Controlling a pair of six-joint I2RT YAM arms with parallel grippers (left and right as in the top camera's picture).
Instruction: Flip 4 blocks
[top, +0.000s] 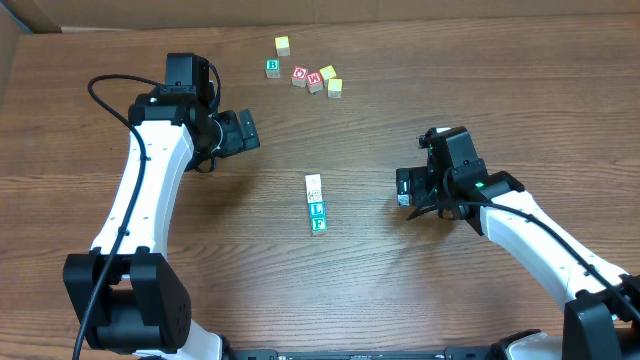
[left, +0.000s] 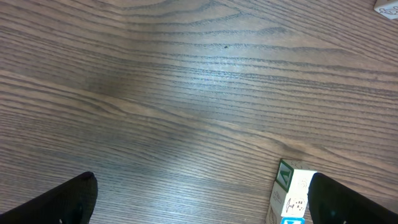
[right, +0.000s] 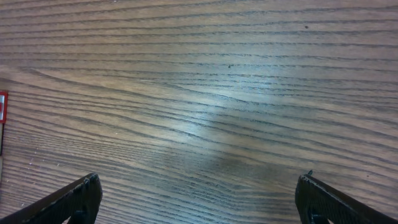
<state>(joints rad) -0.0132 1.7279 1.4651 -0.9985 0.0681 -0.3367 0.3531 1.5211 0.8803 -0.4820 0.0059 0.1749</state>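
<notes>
Four small wooden blocks (top: 316, 203) lie in a short row near the middle of the tabletop (top: 480, 90). They touch end to end, and the row runs away from the robot at a slight slant. The two far blocks of the row show whitish tops. The third is an L block (top: 316, 209) and the nearest is an F block (top: 318, 224), each with a coloured frame around its letter.

The left hand (top: 238, 130) sits to the left of the row and farther back, well apart from it. Its fingers (left: 59, 202) are spread wide and nothing is between them. In the left wrist view the whitish end block (left: 291, 194) shows at the lower edge, beside one dark finger. It has a faint mark on its top and a green-framed side.

The right hand (top: 405, 188) is off to the right of the row, level with its far end, with bare wood between hand and blocks. It too is released, and only wood grain shows between its fingers (right: 65, 202). A thin red edge (right: 3, 106) shows at the left border of the right wrist view. It may be the face of a block, but too little shows to be sure.

At the far side of the tabletop lies a loose cluster of blocks (top: 305, 70). It includes a green B block (top: 272, 67), two red-lettered ones side by side, and some yellow ones, well apart from both hands.
</notes>
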